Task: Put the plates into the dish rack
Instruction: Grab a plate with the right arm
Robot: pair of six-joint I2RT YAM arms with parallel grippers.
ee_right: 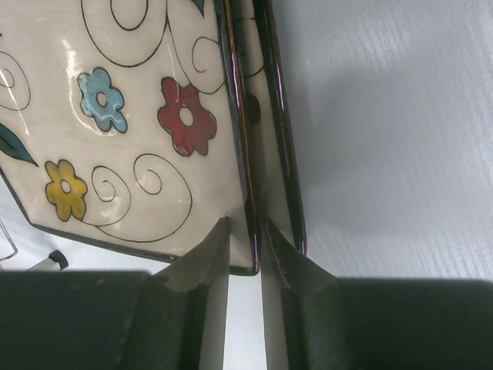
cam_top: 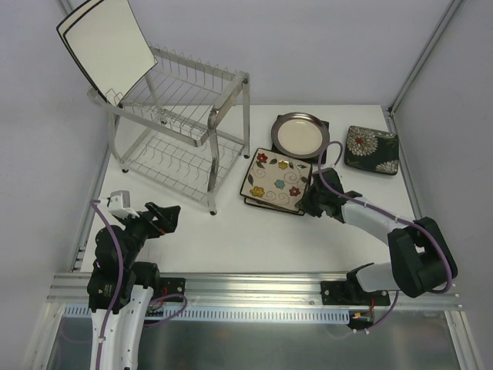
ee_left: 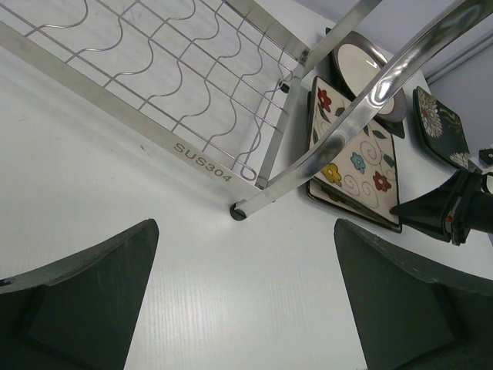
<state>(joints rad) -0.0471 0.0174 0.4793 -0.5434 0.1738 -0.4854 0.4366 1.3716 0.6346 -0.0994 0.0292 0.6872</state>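
- The right gripper [ee_right: 245, 231] sat low over the table, its fingers drawn almost together with the near-right rim of the flowered plate [ee_right: 115, 116] between them. It looked to be pinching that rim, and the plate was not yet lifted.
- A second square plate [ee_right: 279, 116] lay directly under the flowered one, its dark edge showing just to the right (one finger seemed to sit in the step between the two rims).
- The left gripper [ee_left: 245, 223] hung wide open with nothing in it, over bare table [cam_top: 262, 239] just near-left of the rack's near leg.
- The step in hand was most likely picking up the flowered plate. The next move would call for peeling it off the plate below without dragging that one along. It would then have to be tipped on edge and carried left and far to a free slot.
- The rack [cam_top: 245, 100] stood at the far left. Its upper shelf held a white black-rimmed plate [cam_top: 108, 46] leaning out over the far-left end (its outline looked doubled, so perhaps two). The lower shelf held nothing.
- A round plate [cam_top: 300, 135] rested on a dark square plate [cam_top: 323, 125] just beyond the flowered one.
- A bloom-patterned plate [cam_top: 372, 150] lay flat at the far right.
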